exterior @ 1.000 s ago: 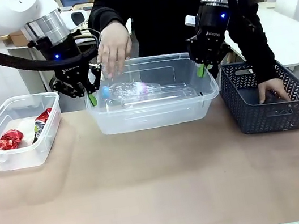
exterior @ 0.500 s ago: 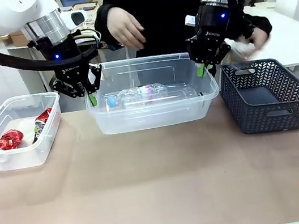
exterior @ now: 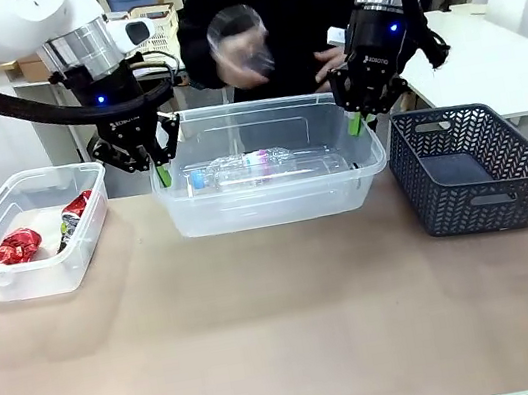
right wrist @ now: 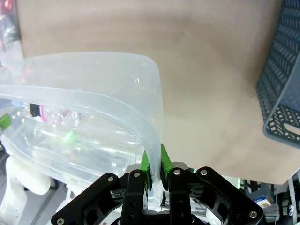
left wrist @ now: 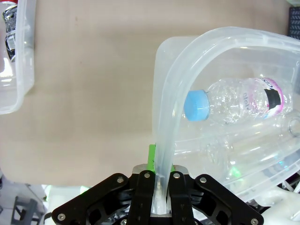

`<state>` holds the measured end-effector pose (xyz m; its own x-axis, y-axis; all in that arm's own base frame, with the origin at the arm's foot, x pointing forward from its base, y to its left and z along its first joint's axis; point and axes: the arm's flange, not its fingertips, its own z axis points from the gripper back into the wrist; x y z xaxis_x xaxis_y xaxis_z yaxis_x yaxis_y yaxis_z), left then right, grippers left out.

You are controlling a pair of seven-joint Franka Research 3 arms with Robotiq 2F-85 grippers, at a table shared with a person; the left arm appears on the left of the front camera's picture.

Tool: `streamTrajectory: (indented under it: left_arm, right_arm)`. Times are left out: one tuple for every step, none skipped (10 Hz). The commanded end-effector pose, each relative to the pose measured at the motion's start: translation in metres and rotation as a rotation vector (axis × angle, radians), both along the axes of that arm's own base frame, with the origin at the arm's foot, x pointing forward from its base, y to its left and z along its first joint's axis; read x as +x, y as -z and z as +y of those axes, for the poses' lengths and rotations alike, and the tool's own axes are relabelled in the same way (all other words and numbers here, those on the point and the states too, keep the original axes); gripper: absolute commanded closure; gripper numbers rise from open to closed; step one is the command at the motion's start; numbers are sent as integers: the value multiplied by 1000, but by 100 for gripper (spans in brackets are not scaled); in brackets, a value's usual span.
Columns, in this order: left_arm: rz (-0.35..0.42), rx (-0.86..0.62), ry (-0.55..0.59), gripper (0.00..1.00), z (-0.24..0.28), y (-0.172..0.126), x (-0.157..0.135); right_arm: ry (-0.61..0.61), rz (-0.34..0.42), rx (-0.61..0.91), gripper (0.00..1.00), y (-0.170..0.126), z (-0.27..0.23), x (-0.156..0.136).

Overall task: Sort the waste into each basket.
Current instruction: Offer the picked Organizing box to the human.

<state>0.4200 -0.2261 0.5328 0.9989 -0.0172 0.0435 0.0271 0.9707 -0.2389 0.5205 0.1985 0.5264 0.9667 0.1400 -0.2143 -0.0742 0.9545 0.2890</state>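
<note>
Both grippers clamped on the middle tub's rim while a person lifts a bottle

Wrist cameras give the grip detail that the front camera cannot: in the left wrist view the left gripper (left wrist: 157,180) has its green pads pinched onto the flared rim of the middle tub (left wrist: 197,56), and the right wrist view shows the right gripper (right wrist: 153,168) squeezing the same tub's rim at another corner. The left wrist view also picks out a clear bottle with a blue cap (left wrist: 234,104) lying in the tub, with a pink and black label. The front view shows the left tub (exterior: 15,285), where two crushed red cans (exterior: 17,246) lie, and the dark lattice basket (exterior: 509,207) standing just right of the middle tub.

A second ago the person's one hand reached down into the middle tub and the other into the lattice basket; now both are raised in front of the chest, and the person's hand (exterior: 245,54) holds a clear bottle (exterior: 234,28) above the tub.

Both arms come down steeply from the upper corners, grippers pointing downward at the tub's far corners
</note>
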Motion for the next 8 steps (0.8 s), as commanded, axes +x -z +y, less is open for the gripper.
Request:
streamTrajectory:
  left_arm:
    - [-9,-4,-7,96,-1,-3,-2]
    - [-9,-4,-7,96,-1,-3,-2]
    - [-9,-4,-7,96,-1,-3,-2]
    - [-9,-4,-7,96,-1,-3,-2]
    - [-9,-4,-7,96,-1,-3,-2]
    - [-9,-4,-7,96,-1,-3,-2]
    - [-9,-4,-7,96,-1,-3,-2]
    - [-9,-4,-7,96,-1,-3,-2]
  right_arm:
    - [-4,-22,13,93,1,2,-2]
    - [-4,-22,13,93,1,2,-2]
    - [-4,-22,13,93,1,2,-2]
    - [-4,-22,13,93,1,2,-2]
    - [-4,-22,13,93,1,2,-2]
    - [-4,-22,13,93,1,2,-2]
    - [-4,-22,13,93,1,2,-2]
    - [-4,-22,13,93,1,2,-2]
